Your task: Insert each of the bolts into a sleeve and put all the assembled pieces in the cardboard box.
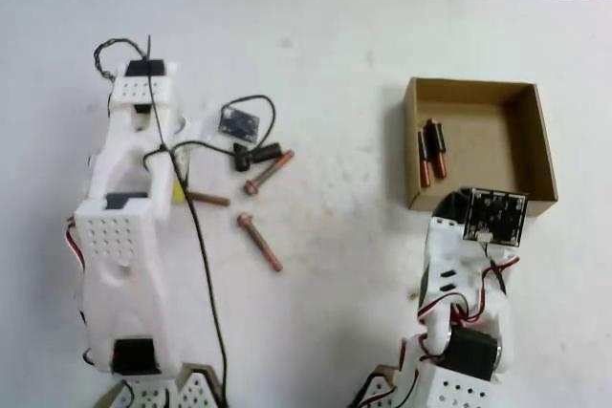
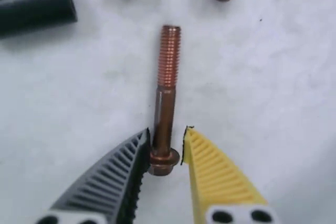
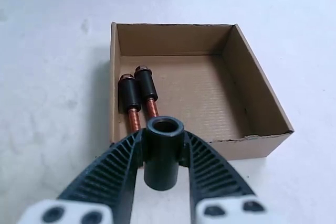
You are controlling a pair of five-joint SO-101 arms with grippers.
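Observation:
My left gripper point(image 2: 166, 132) is down on the table, its grey and yellow fingers open around the head of a copper bolt point(image 2: 167, 87) that lies flat, thread pointing away. From above, this bolt point(image 1: 207, 199) sticks out beside the left arm point(image 1: 129, 217). My right gripper point(image 3: 164, 135) is shut on a black sleeve point(image 3: 163, 153), held with its bore showing, just short of the cardboard box point(image 3: 252, 93). Two assembled pieces point(image 3: 137, 95) lie in the box point(image 1: 531, 140) by its left wall. Two more bolts point(image 1: 268, 171) point(image 1: 259, 241) and two loose sleeves point(image 1: 260, 154) lie mid-table.
The small circuit board point(image 1: 237, 123) with a black cable is the left arm's wrist camera. The right arm point(image 1: 459, 274) stands in front of the box's near wall. Open white table lies between the bolts and the box.

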